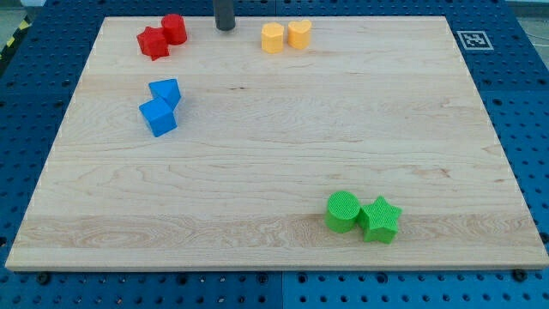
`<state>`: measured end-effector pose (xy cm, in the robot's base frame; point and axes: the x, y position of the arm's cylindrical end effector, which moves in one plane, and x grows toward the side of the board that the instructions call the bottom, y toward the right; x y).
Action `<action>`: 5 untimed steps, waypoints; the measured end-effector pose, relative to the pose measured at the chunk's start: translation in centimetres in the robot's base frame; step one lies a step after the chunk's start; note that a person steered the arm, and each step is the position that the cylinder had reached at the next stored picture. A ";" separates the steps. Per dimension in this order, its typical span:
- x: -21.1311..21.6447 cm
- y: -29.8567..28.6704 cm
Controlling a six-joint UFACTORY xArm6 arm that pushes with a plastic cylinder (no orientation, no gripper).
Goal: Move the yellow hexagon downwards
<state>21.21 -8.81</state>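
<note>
Two yellow blocks stand side by side, with a small gap between them, near the view's top middle of the wooden board (274, 154). The left one looks like the yellow hexagon (272, 39). The right yellow block (299, 33) is a heart. My tip (225, 27) rests on the board at the view's top, to the left of the yellow hexagon with a clear gap between them. It touches no block.
A red star (153, 43) and a red cylinder (175, 28) sit at the top left. A blue cube (158, 117) and a blue wedge-like block (165, 91) lie at the left. A green cylinder (343, 211) and a green star (380, 219) lie at the bottom right.
</note>
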 end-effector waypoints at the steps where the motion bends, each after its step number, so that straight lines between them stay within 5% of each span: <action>1: 0.6 0.5; 5: 1.3 5.5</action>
<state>22.51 -3.27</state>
